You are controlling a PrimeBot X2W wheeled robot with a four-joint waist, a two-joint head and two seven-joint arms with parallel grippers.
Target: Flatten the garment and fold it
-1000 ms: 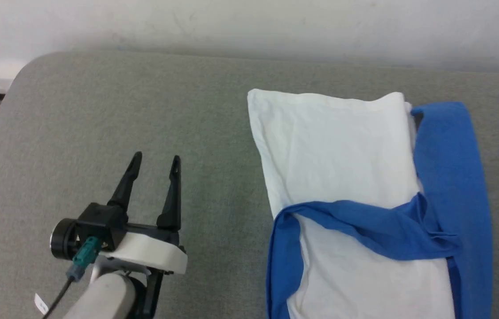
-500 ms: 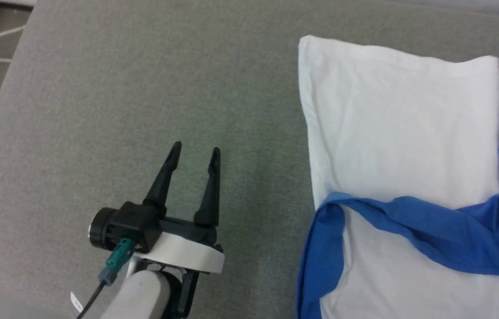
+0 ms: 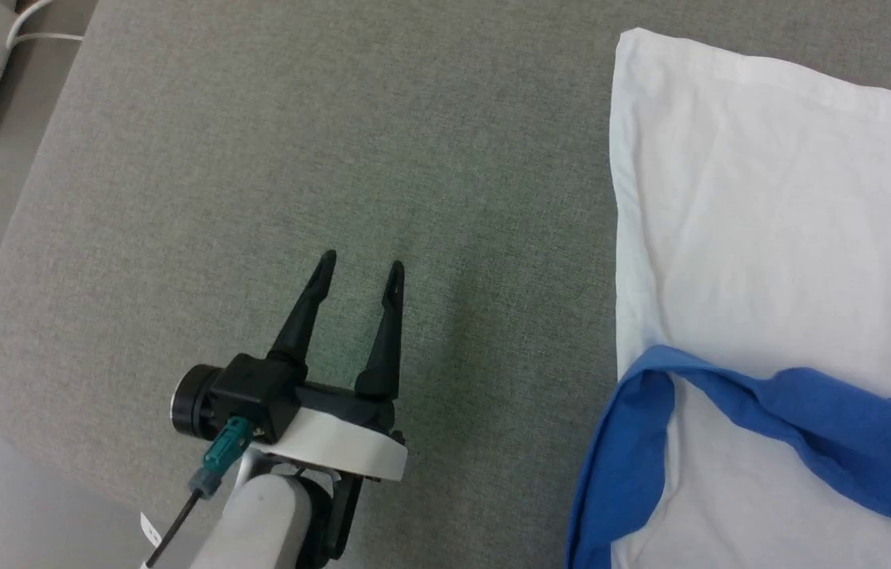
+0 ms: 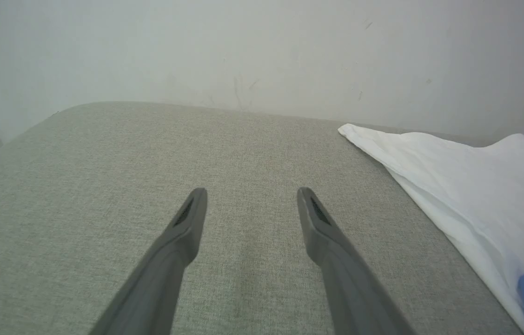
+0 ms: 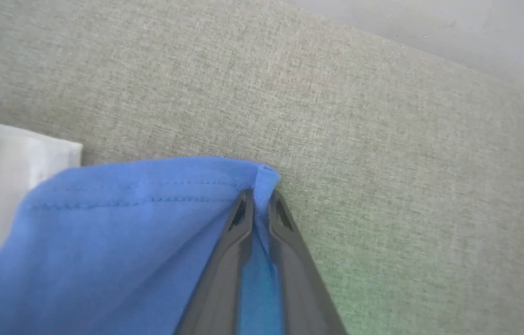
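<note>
1. My left gripper (image 3: 360, 269) is above the grey pad (image 3: 255, 158), its fingers apart, with nothing between them.
2. The shirt (image 3: 769, 237) lies folded on the pad, to the right of this gripper and not touching it.
3. My right gripper (image 5: 258, 201) is pinched on the corner of the shirt's blue sleeve (image 5: 127, 232).

The shirt (image 3: 769, 237) lies on the gray table (image 3: 334, 158) toward 3 o'clock. It is folded into a flat white slab with faint creases, one corner pointing to 11 o'clock. A wrinkled royal-blue band (image 3: 809, 427) crosses the white from 3 toward 9 o'clock and runs down its 9 o'clock edge. The corner of a stitched blue hem (image 5: 127, 200) is pinched between the fingers (image 5: 231, 251) of the right gripper (image 5: 257, 199), with a small tab showing past the tips.
</note>
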